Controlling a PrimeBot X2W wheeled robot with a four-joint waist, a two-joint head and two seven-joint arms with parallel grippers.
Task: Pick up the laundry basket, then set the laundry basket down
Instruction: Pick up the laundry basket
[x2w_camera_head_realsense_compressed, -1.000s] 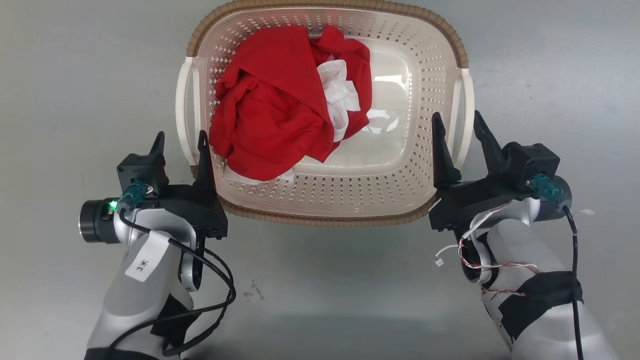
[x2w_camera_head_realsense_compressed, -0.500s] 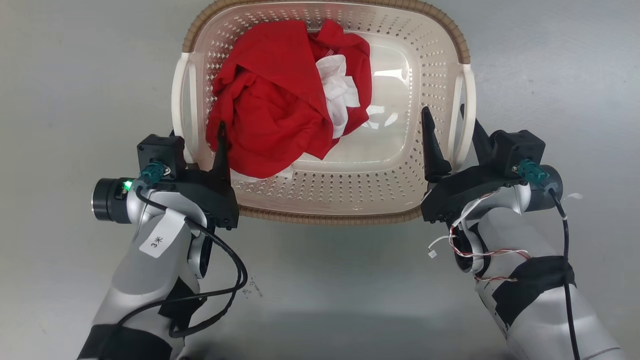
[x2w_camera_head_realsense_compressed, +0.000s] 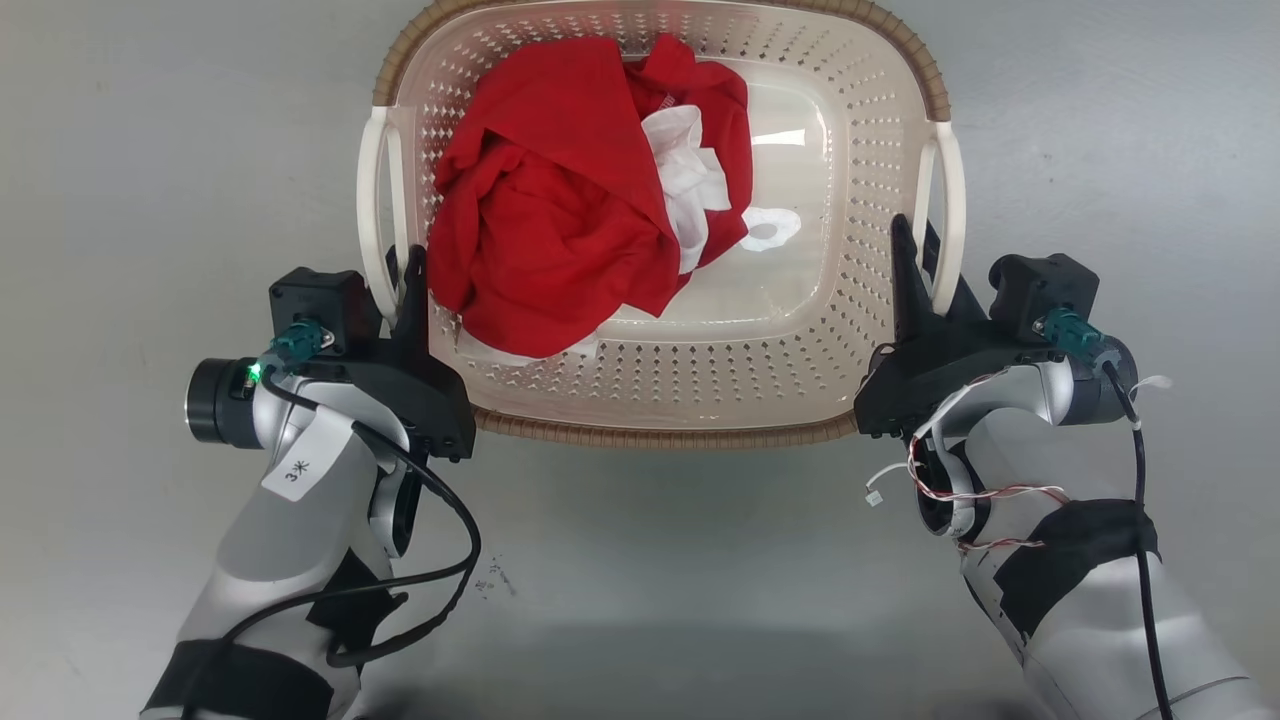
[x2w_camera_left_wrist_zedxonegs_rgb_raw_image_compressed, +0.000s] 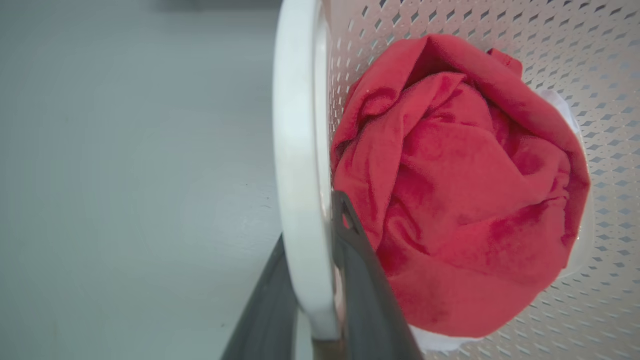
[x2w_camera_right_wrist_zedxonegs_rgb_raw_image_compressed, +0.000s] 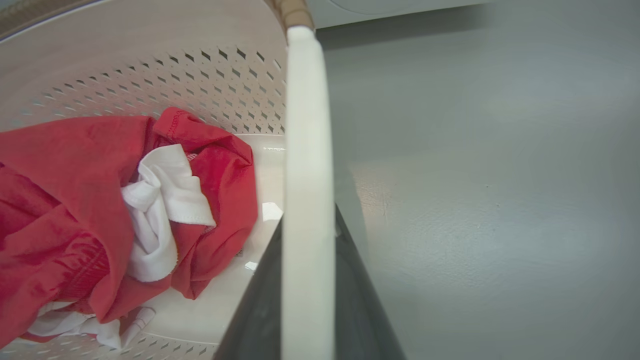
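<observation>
On curved white handles (x2w_camera_head_realsense_compressed: 372, 215) of perforated cream laundry basket (x2w_camera_head_realsense_compressed: 660, 437): left gripper (x2w_camera_head_realsense_compressed: 398, 268), right gripper (x2w_camera_head_realsense_compressed: 915, 240), both clamped.

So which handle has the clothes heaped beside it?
The left handle: the red cloth is heaped against that wall, while the basket floor by the right handle is bare.

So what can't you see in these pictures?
- Basket far rim: head view, cut off by the top edge.
- White cloth: mostly buried under the red cloth.
- Basket's underside: hidden by the basket itself, so contact with the floor is unclear.
- Left tool outer finger: head view, mostly behind the left handle.
- Right tool contact: right wrist view, covered by the right handle.
</observation>
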